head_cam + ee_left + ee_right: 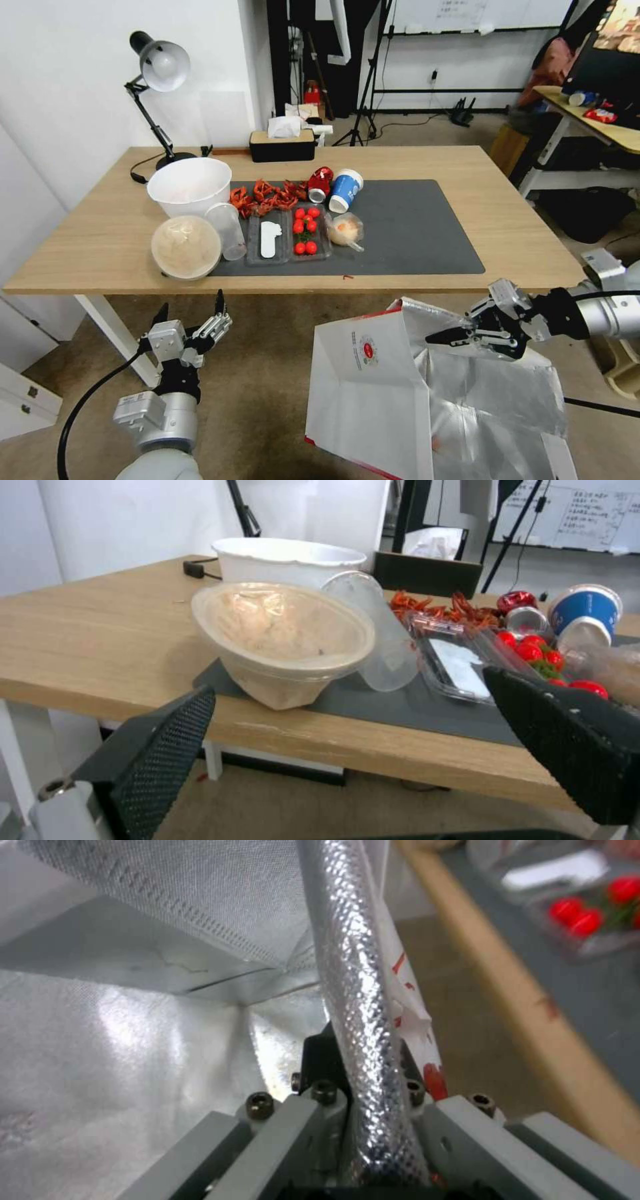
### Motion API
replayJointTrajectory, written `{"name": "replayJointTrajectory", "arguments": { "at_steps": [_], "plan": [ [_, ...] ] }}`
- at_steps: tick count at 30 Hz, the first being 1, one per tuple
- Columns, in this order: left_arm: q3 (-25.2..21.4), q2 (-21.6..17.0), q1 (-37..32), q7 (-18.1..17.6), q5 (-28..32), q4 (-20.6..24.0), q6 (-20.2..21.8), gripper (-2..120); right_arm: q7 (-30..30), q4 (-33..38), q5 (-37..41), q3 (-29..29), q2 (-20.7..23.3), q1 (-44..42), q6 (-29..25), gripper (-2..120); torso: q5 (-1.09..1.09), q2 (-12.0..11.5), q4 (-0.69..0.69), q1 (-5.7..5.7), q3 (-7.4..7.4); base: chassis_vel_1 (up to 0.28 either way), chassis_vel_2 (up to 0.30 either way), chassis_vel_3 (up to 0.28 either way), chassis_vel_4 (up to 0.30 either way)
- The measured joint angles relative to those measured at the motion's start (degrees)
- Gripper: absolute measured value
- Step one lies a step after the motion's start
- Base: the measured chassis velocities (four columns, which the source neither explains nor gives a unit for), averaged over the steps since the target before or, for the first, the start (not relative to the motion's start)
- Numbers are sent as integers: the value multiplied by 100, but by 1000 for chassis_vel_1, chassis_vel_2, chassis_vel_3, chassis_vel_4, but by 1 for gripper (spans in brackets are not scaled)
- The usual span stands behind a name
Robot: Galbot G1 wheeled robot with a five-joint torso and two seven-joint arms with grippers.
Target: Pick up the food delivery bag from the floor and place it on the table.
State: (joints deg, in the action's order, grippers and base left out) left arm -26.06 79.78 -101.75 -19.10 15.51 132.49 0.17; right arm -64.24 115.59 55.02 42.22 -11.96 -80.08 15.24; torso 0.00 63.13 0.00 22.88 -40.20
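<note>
The large white boxy foil-lined food delivery bag (400,393), at lower right of the head view below the light-wood table (520,220) edge, is pinched at its rim by the right gripper (437,337). It is judged light and floppy, best held by rim or handles. Open room is offered by the mat's bare right half; the left gripper (190,313) is spread, idle at lower left.

Arms: silver-grey metal tubes, black wrist sections.
Left gripper (193,312): grey block, black mesh-textured fingers (157,765), black cable.
Right gripper (445,335): grey bars, dark socket screws (260,1105).
</note>
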Motion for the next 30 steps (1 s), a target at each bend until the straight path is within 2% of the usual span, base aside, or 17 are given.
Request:
{"name": "replayJointTrajectory", "arguments": {
  "at_steps": [4, 7, 12, 14, 15, 17, 18, 19, 21, 22, 23, 24, 26, 27, 28, 30],
  "plan": [
    [0, -3, 2, -1, 0, 0, -1, 100, 63, -25, 183, 187, 7, -17, 7, 0, 0, -2, 0, -1, 1, 0, 0, 0, 0],
    [1, -12, 3, -9, 0, 8, -4, 100, 331, 6, 979, 957, 60, -349, 168, 0, 0, -6, 0, -3, 4, 0, 0, 0, 0],
    [-1, -20, 0, -19, 0, 19, -7, 100, 583, 112, 1597, 1363, 129, -555, 273, 0, 0, -8, 0, -4, 5, 0, 0, 0, 0],
    [-1, -21, -4, -30, 0, 28, -13, 100, 987, 196, 2149, 1489, 172, -569, 288, 0, 0, -10, 0, -5, 6, 0, 0, 0, 0],
    [-1, -21, -4, -30, 0, 28, -13, 100, 987, 196, 2149, 1489, 172, -569, 288, 0, 0, -10, 0, -5, 6, 0, 0, 0, 0],
    [-1, -20, -8, -32, -1, 35, -15, 100, 1426, 254, 2541, 1503, 193, -495, 268, 0, 0, -12, 0, -5, 7, 0, 0, 0, 0],
    [-1, -20, -11, -34, -2, 45, -17, 100, 1982, 332, 2937, 1500, 215, -393, 195, 0, 0, -13, 0, -5, 7, 0, 0, 0, 0],
    [-1, -20, -11, -34, -2, 45, -17, 100, 1982, 332, 2937, 1500, 215, -393, 195, 0, 0, -13, 0, -5, 7, 0, 0, 0, 0],
    [-2, -20, -14, -36, -2, 58, -23, 100, 2733, 448, 3393, 1431, 240, -228, 97, 0, -1, -14, 0, -6, 8, 0, 0, 0, 0],
    [-2, -20, -14, -36, -2, 58, -23, 100, 2733, 448, 3393, 1431, 240, -228, 97, 0, -1, -14, 0, -6, 8, 0, 0, 0, 0],
    [-2, -22, -16, -38, -2, 60, -29, 100, 3467, 539, 3801, 1354, 259, -73, 21, 0, 0, -14, 1, -7, 9, 0, 0, 0, 0],
    [-2, -22, -17, -41, -2, 64, -33, 100, 3930, 590, 4108, 1269, 267, 64, -23, 0, -1, -14, 0, -7, 9, 0, 0, 0, 0],
    [-1, -22, -18, -41, -3, 66, -35, 100, 4144, 611, 4261, 1208, 267, 158, -38, 0, 0, -15, 0, -7, 9, 0, 0, 0, 0],
    [-1, -22, -21, -43, -2, 67, -38, 100, 4751, 675, 4702, 1084, 253, 421, -78, 0, 0, -16, 0, -7, 9, 0, 0, 0, 0],
    [-1, -22, -23, -44, -2, 67, -39, 100, 4921, 697, 4811, 1060, 247, 485, -96, 0, 0, -16, 1, -7, 9, 0, 0, 0, 0],
    [-1, -29, -25, -45, -3, 67, -47, 100, 5686, 768, 5169, 970, 234, 736, -174, 0, 0, -16, 0, -8, 10, 0, 0, 0, 0]
  ]
}}
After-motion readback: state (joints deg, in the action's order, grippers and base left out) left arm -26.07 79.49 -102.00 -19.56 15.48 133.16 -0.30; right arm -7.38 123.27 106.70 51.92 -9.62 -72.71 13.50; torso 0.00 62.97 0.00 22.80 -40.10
